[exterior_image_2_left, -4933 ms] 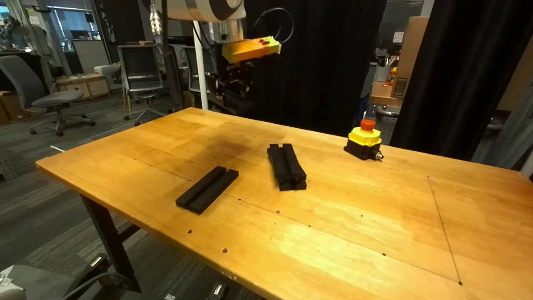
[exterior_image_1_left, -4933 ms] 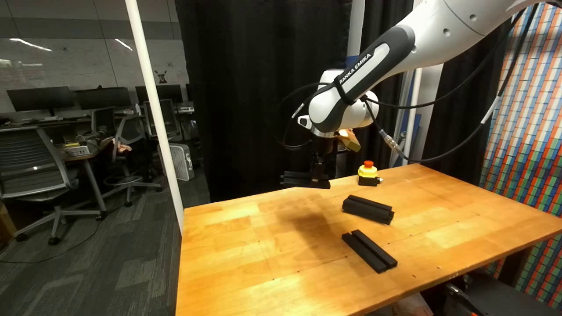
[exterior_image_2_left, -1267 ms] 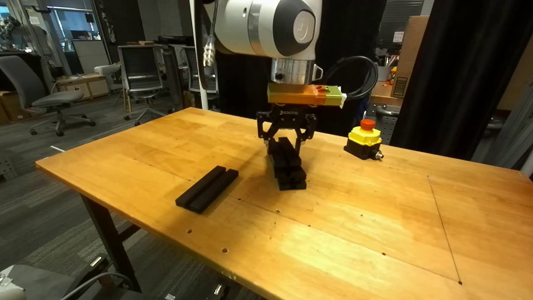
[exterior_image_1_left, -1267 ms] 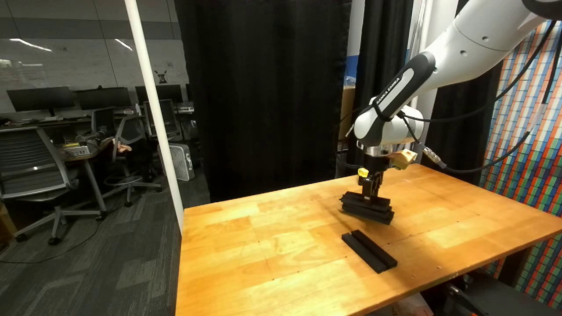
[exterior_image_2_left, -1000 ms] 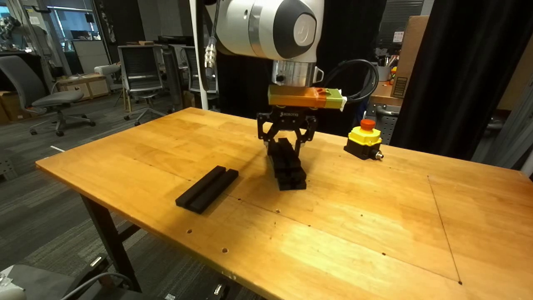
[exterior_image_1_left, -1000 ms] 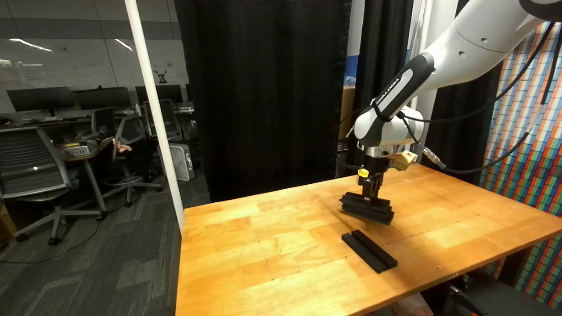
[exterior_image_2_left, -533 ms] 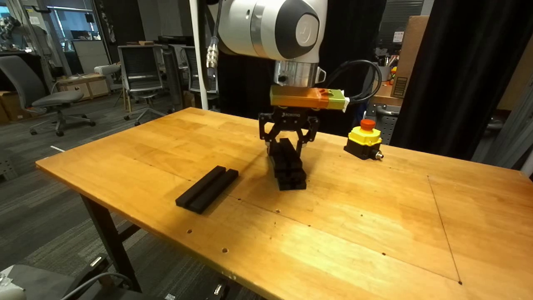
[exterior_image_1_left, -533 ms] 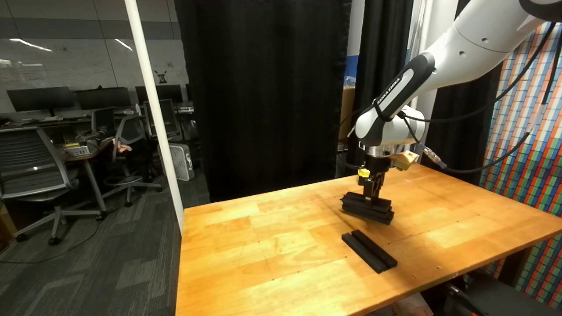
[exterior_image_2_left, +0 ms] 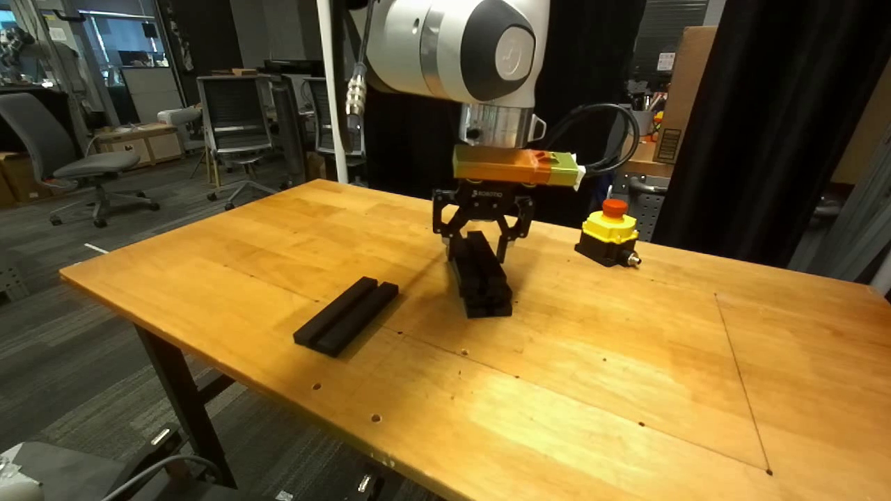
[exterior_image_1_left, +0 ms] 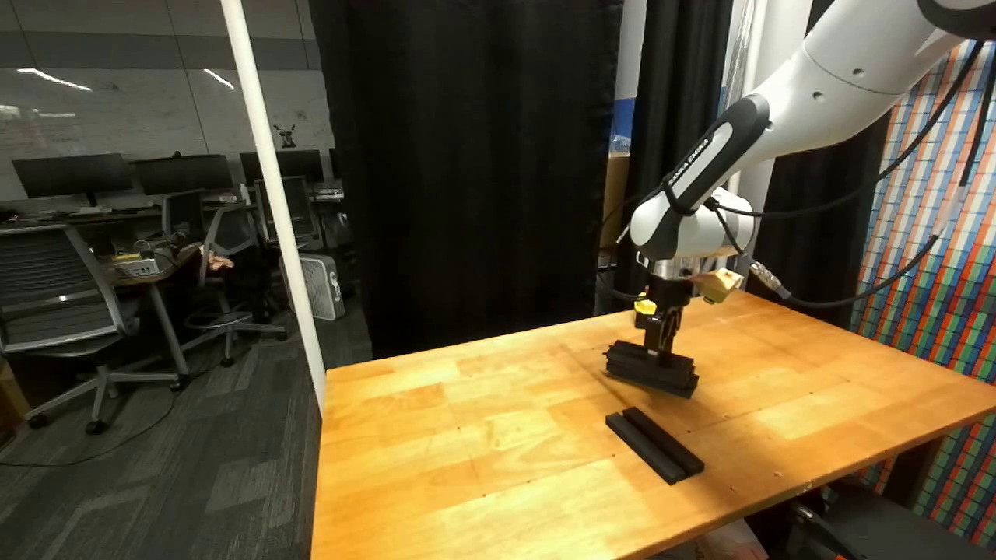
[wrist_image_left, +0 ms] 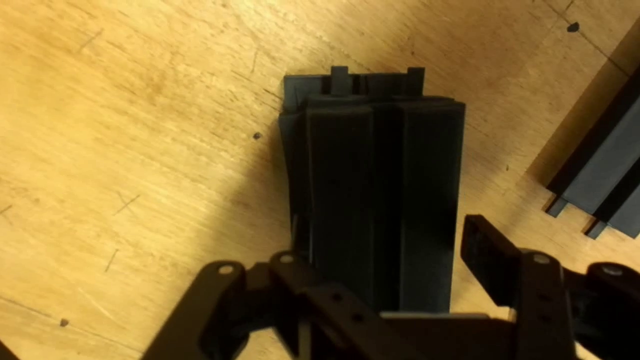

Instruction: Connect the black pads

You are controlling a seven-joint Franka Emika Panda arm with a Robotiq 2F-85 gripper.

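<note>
Pincer parted slightly wider than the stacked matte-black, grooved rectangular pads it straddles; I see no grip. Layers a touch askew on the wooden table; can't tell if joined. Loose matte-black grooved pad, lying apart, likely left to add.

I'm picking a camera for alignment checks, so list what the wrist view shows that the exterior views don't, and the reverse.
Only the wrist view: small tabs jutting from one end of the separate matte black, grooved rectangular pad; I can't make them out in the exterior views.
Only the exterior views: the white robot arm, the yellow plastic button housing, and that pad's full length, which the wrist frame cuts off.
Shared: part of that pad, the stack of grooved black pads, the black metal gripper, and the light-brown wooden tabletop.
</note>
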